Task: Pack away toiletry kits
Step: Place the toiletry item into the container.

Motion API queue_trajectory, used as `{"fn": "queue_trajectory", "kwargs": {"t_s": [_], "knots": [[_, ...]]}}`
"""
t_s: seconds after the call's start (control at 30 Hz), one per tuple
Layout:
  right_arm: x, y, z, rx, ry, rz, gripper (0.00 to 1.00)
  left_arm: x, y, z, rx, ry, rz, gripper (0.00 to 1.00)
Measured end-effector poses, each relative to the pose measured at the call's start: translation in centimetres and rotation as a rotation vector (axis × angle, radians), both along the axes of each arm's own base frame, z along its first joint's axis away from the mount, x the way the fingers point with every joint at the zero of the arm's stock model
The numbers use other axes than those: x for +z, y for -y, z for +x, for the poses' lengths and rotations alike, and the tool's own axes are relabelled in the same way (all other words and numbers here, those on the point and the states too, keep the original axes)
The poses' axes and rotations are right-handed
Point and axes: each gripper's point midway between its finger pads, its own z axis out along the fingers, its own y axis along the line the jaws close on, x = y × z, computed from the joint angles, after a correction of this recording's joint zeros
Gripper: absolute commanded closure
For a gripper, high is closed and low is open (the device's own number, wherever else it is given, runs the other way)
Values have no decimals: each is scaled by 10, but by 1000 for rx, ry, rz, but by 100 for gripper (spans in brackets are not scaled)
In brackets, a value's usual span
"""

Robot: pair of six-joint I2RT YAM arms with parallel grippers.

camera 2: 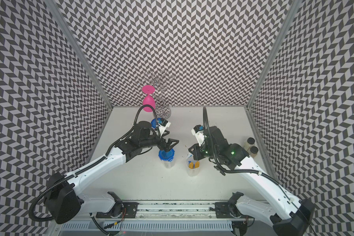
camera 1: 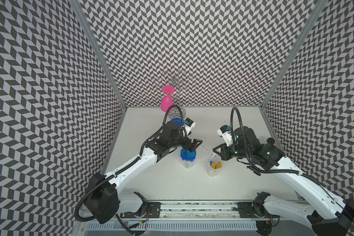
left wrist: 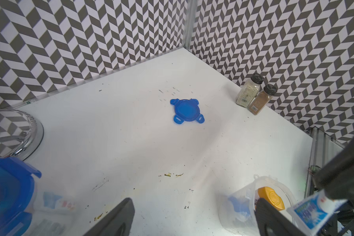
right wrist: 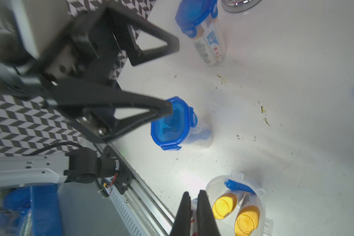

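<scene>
Left claw wide, above lidded jar. Right claw pinching toothpaste tube over open jar.

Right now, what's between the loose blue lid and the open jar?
Just bare table with tiny crumbs, from loose blue lid to open jar; the left wrist view shows it.

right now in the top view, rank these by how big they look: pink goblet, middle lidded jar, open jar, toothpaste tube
1. pink goblet: largest, though it hangs farther back.
2. middle lidded jar and open jar: look alike, not ranked.
3. toothpaste tube: smallest, only partly visible.
</scene>
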Motion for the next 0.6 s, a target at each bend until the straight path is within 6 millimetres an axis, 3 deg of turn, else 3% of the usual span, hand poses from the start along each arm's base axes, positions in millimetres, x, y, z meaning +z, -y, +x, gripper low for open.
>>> {"fn": "queue_trajectory", "kwargs": {"t_s": [0.17, 0.37, 0.6], "knots": [[-18, 9, -14, -12, -28, -112, 100, 10, -5, 8, 21, 5, -22, 5], [-26, 25, -6, -90, -13, -189, 100, 21, -1, 10, 11, 19, -37, 5], [-27, 28, 2, -119, 20, -224, 100, 16, 1, 12, 5, 9, -34, 6]]}}
